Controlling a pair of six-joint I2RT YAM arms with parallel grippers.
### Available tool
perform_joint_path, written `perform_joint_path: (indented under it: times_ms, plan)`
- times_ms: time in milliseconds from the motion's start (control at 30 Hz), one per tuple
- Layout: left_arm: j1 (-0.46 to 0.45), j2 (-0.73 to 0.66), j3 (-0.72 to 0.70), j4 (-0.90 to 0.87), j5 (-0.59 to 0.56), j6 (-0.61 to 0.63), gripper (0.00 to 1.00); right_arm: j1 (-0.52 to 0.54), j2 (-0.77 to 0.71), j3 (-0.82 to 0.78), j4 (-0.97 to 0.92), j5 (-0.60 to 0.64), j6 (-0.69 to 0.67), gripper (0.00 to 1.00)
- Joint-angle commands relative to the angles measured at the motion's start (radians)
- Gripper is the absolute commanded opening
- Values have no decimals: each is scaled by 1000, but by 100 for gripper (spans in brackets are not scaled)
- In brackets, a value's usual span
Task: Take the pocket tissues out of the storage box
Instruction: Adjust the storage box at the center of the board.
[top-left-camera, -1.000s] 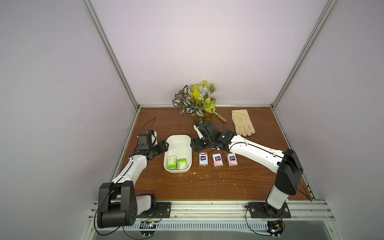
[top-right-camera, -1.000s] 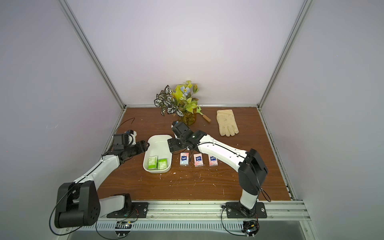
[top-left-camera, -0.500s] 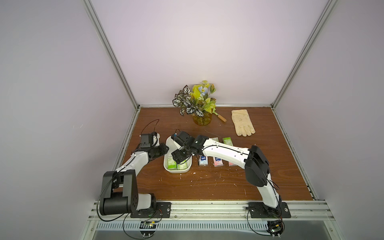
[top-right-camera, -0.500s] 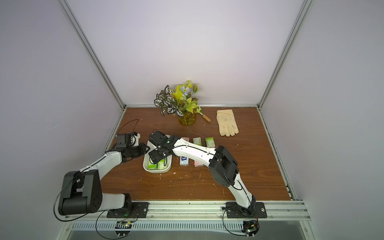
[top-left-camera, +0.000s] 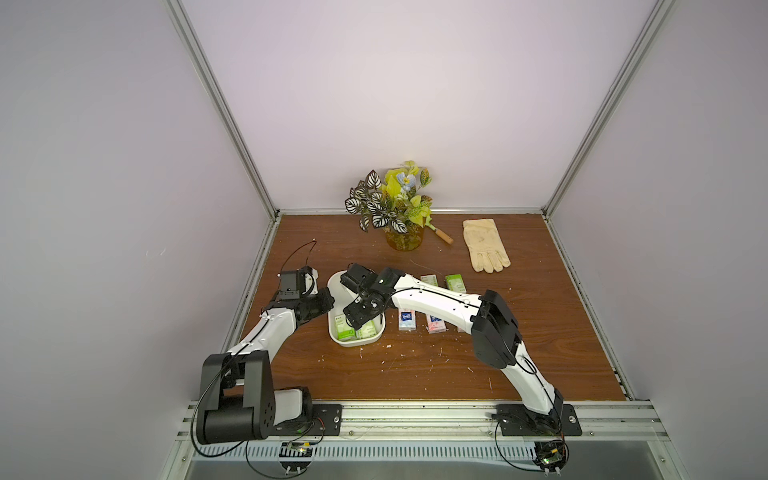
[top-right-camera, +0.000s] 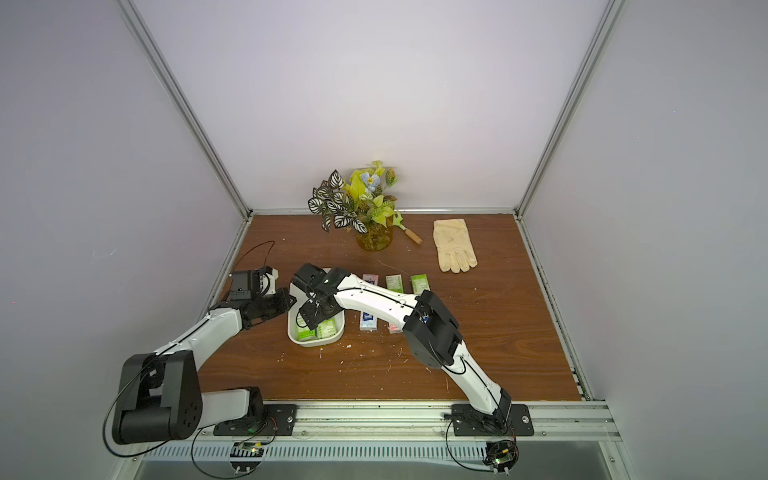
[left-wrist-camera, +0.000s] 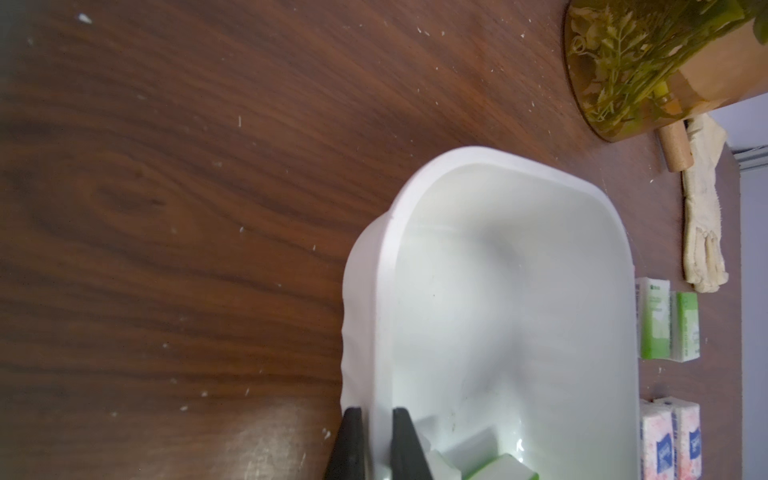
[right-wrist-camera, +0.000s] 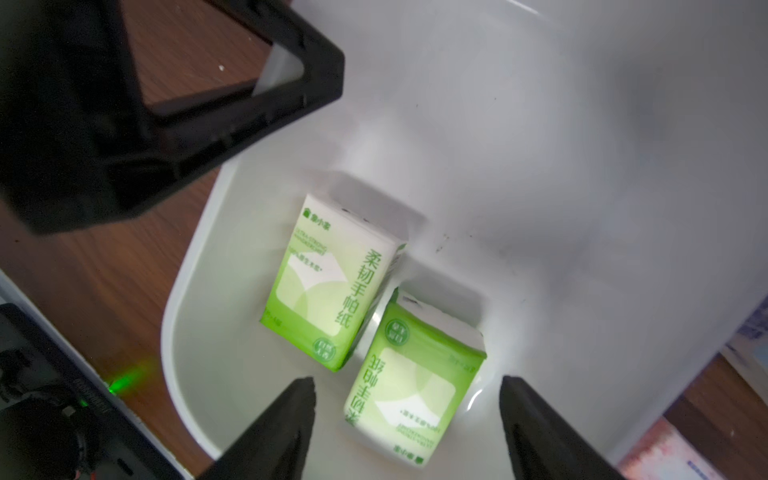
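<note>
Box (left-wrist-camera: 365, 299) wall now sits pinched in the left fingers (left-wrist-camera: 405, 444), steadying it as the right fingers (right-wrist-camera: 286, 432), spread wide, have swung over the last two green packets (right-wrist-camera: 320, 282).

The arms (top-left-camera: 436, 307) have glossy white links (top-left-camera: 270, 336), bulky black joints (top-left-camera: 494, 336) and black wedge-shaped fingers (right-wrist-camera: 282, 428).

Counted four green packets (right-wrist-camera: 328, 286): two in the tub (left-wrist-camera: 478, 154), two on the table (top-right-camera: 498, 332). Pink and pale blue packets (top-right-camera: 368, 322) showed; the right arm (top-right-camera: 374, 300) covered part of their row. One glove (top-left-camera: 486, 245), one plant pot (top-left-camera: 404, 242).
</note>
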Motion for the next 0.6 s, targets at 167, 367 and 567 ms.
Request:
perform_joint_path:
  times_ms: [167,367,567]
  plan:
    - [-17,-111,-108,91,-25,-163,4,14,44,92,-168,65,57,74]
    - [-23,-125,-123,88,-42,-171,3,15,65,88,-192,77,61,74]
    - [-30,-136,-123,88,-47,-176,3,15,90,82,-199,70,62,74]
